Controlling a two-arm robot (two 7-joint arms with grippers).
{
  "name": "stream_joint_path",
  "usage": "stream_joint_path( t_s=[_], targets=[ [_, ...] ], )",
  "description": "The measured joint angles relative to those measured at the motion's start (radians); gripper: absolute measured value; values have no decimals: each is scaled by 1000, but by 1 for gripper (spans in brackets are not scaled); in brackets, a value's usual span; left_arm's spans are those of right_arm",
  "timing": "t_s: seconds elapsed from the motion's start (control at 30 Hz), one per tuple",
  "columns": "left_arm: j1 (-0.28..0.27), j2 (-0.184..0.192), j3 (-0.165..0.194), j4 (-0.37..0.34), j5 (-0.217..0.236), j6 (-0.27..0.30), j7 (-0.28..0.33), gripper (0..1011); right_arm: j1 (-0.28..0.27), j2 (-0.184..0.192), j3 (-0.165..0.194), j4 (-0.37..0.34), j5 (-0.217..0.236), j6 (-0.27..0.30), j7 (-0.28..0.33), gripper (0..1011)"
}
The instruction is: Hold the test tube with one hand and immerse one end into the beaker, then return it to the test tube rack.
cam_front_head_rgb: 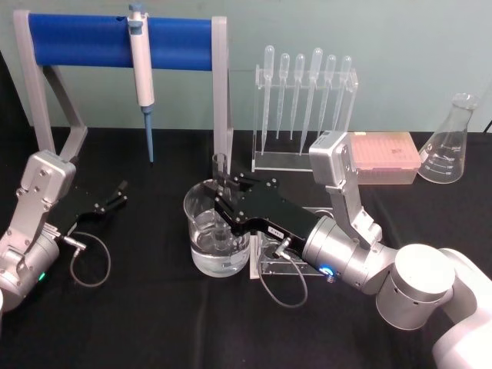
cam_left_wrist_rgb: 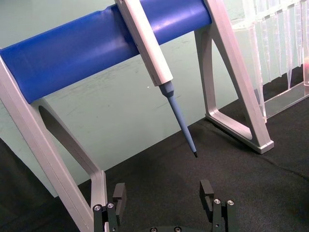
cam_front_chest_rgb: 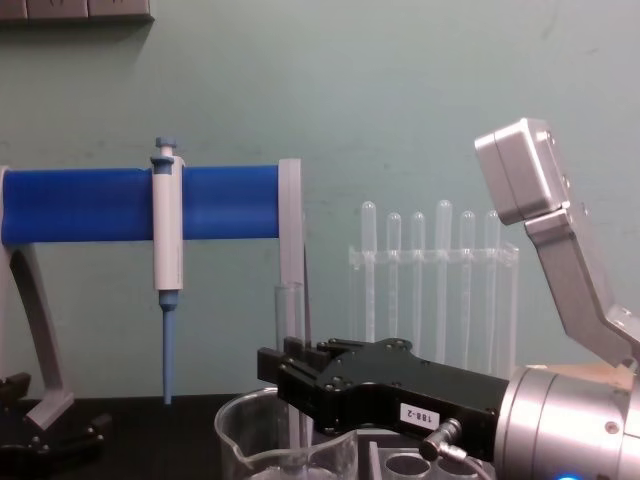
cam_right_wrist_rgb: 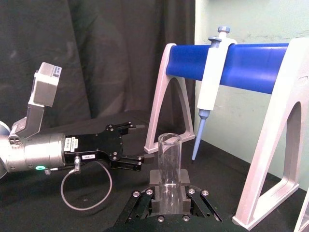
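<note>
Test tube [cam_right_wrist_rgb: 169, 162] clamped upright in right gripper [cam_right_wrist_rgb: 170, 182] so closed end dips into beaker [cam_front_head_rgb: 201, 250]; left gripper [cam_front_head_rgb: 118, 194] parked left, jaws apart.

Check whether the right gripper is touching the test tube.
Touching. The right wrist view shows the right gripper's fingers pressed against both sides of the test tube.
</note>
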State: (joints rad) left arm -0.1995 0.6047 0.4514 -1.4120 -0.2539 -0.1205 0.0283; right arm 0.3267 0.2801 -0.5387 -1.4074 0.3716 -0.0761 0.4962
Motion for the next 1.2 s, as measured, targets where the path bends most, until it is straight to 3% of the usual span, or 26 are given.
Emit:
stream_joint_path(
  t_s=[1.2],
  targets=[
    [0,0,0,0,0,0,0,1000,0,0,0,0,0,0,0,226]
  ],
)
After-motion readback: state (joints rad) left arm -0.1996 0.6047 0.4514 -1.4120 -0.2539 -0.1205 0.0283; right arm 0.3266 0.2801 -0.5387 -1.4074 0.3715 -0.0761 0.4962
